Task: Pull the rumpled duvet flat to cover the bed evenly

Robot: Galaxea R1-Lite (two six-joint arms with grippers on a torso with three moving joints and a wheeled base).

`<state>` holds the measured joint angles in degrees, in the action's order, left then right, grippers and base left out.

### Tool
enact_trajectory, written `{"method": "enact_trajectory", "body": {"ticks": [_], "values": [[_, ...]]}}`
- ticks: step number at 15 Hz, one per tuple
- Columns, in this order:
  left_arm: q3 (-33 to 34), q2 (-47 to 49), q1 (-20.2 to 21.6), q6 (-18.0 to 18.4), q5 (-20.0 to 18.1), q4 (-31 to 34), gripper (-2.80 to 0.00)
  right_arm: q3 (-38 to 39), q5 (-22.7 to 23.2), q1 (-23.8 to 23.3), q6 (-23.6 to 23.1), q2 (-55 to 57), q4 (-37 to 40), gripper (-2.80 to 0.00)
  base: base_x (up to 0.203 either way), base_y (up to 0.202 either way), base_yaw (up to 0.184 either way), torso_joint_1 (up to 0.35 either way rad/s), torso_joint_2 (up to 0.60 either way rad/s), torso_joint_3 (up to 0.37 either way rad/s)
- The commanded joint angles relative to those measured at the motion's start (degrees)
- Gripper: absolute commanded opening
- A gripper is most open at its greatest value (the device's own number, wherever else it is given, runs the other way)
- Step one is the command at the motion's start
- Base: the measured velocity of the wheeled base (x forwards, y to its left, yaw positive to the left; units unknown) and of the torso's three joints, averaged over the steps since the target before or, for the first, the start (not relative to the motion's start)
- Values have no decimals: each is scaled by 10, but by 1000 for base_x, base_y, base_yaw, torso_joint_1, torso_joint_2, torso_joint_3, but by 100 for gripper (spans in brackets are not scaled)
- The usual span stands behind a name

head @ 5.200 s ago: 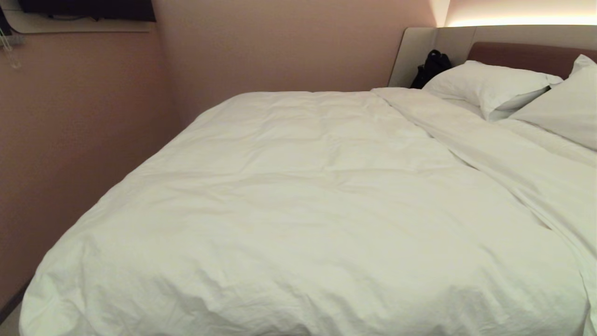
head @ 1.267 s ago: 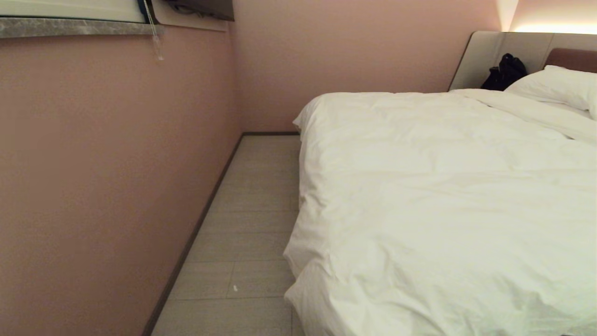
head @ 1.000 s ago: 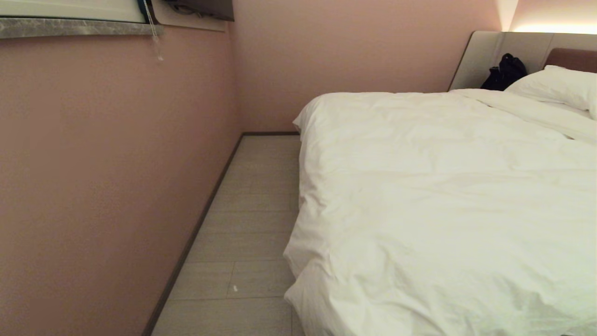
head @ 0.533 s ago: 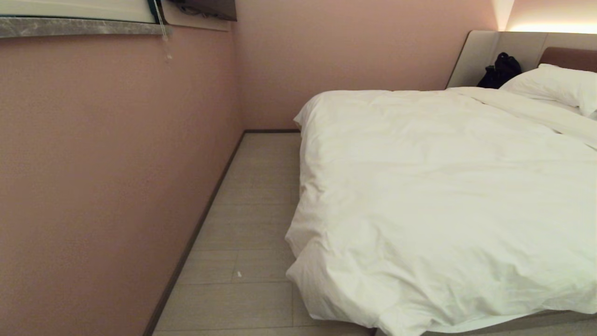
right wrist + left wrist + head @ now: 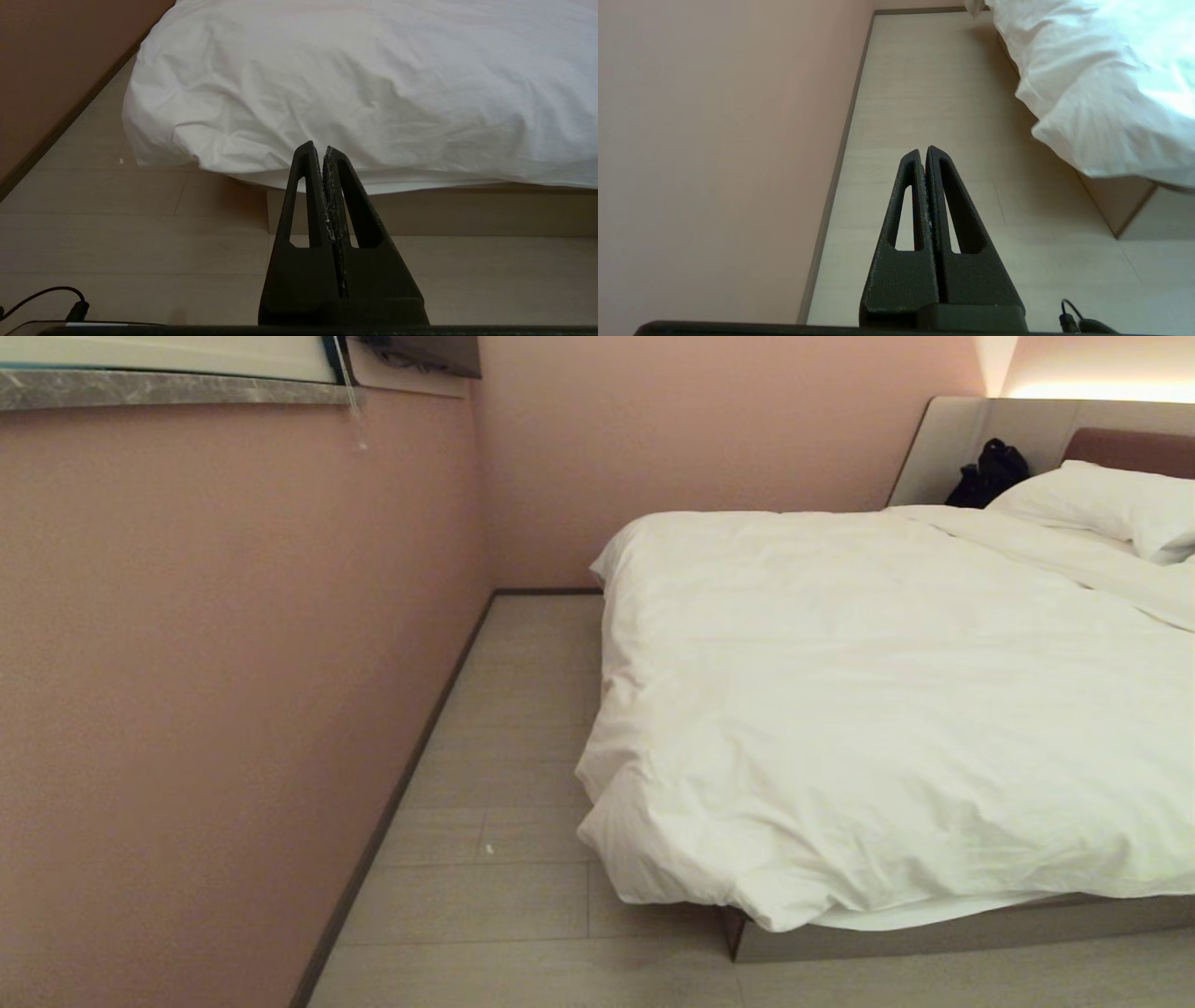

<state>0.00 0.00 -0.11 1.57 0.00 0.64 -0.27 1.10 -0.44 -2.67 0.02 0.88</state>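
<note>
Duvet (image 5: 887,709): one; pillows (image 5: 1102,504): two; claws: two, closed.

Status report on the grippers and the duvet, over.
Left gripper and right gripper shut, empty, clear of bed. Duvet spread, corner bunched. Nothing in the way.

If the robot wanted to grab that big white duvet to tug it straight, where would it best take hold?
Probably the bunched corner of the duvet that overhangs the bed at its foot, nearest the wall. It hangs free below the mattress edge, so fingers could pinch it, coming in from the floor side. Both the left gripper and right gripper are shut, clear of it.
</note>
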Motion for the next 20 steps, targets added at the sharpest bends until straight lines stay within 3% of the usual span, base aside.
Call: {"method": "enact_trajectory", "body": {"ticks": [1, 5, 10, 20], "values": [[0, 0, 0, 0, 0, 0, -280, 0, 0, 0, -1, 0, 0, -280, -195, 0, 1, -1, 4, 1], [0, 0, 0, -2, 0, 0, -280, 0, 0, 0, -1, 0, 0, -280, -166, 0, 1, 2, 2, 4], [0, 0, 0, -41, 4, -3, -280, 0, 0, 0, -1, 0, 0, -280, 0, 0, 0, 0, 0, 0], [0, 0, 0, -41, 4, -3, -280, 0, 0, 0, -1, 0, 0, -280, 0, 0, 0, 0, 0, 0]]}}
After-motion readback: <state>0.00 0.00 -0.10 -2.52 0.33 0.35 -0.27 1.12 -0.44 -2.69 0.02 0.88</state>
